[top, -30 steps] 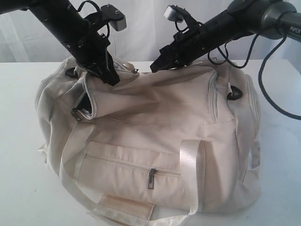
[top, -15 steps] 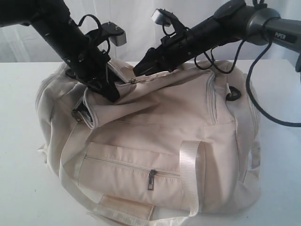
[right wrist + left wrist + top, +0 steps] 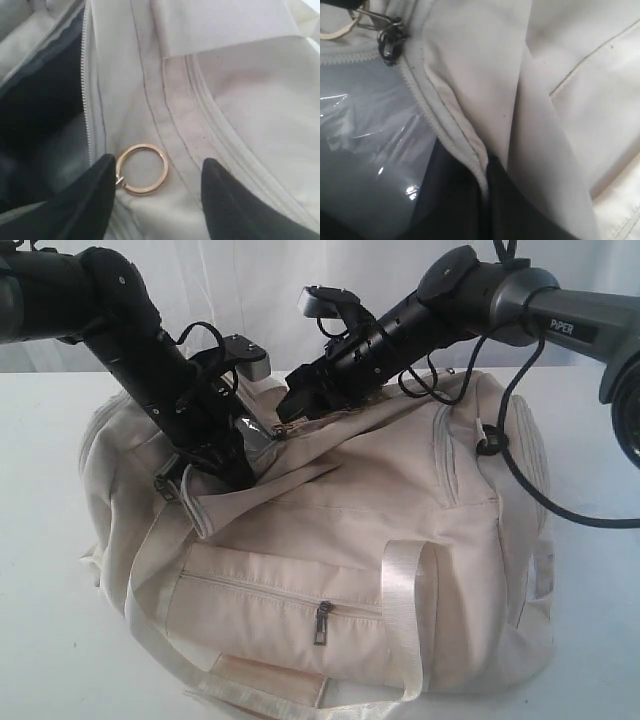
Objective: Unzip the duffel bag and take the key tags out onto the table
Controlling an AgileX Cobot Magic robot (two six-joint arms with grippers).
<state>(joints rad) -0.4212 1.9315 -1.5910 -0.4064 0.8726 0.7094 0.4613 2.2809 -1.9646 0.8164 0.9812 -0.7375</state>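
The cream duffel bag (image 3: 400, 500) lies on the white table (image 3: 50, 640), its top zip partly undone. My left gripper (image 3: 238, 462) is shut on the bag's zip edge (image 3: 470, 150) at the opening; grey lining and a clear plastic film (image 3: 365, 145) show inside. A metal zipper pull (image 3: 390, 37) sits further along that edge. My right gripper (image 3: 159, 164) is open just over the bag's top, with a gold pull ring (image 3: 143, 169) lying flat between its fingers (image 3: 97, 200), close to one fingertip. The key tags are hidden.
A front zip pocket (image 3: 280, 600) and pale webbing handles (image 3: 405, 590) face the near side. A black cable (image 3: 520, 470) from the right arm hangs over the bag's right end. White table surface shows to the bag's left and right.
The right gripper has swung left and lower, from above the bag's middle to the zipper pull ring. The left gripper has sunk lower, still at the zip edge, and the opening gapes wider.
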